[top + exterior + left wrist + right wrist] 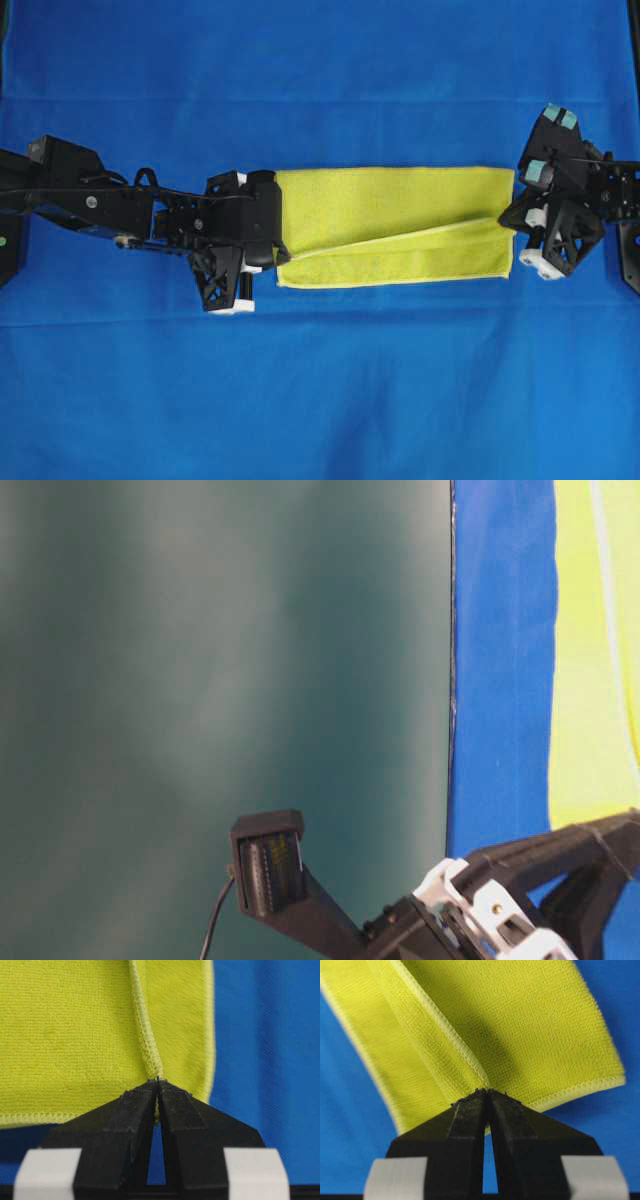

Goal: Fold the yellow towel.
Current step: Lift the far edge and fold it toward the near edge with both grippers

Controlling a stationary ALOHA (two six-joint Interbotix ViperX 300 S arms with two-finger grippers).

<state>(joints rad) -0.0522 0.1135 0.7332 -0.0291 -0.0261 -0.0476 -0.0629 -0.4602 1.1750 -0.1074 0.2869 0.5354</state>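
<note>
The yellow towel lies mid-worktop on the blue cloth, doubled into a long band. The left gripper, at its 9 o'clock end, and the right gripper, at 3 o'clock, each have jaws clamped on a hem, probably keeping the upper layer taut so its slanting edge can be squared.

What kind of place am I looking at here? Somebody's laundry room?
More likely a robot test bench than a laundry room. A plain blue cloth covers the whole work surface, two black robot arms end in the left gripper and right gripper, and both pinch the only item there, a yellow towel.
</note>
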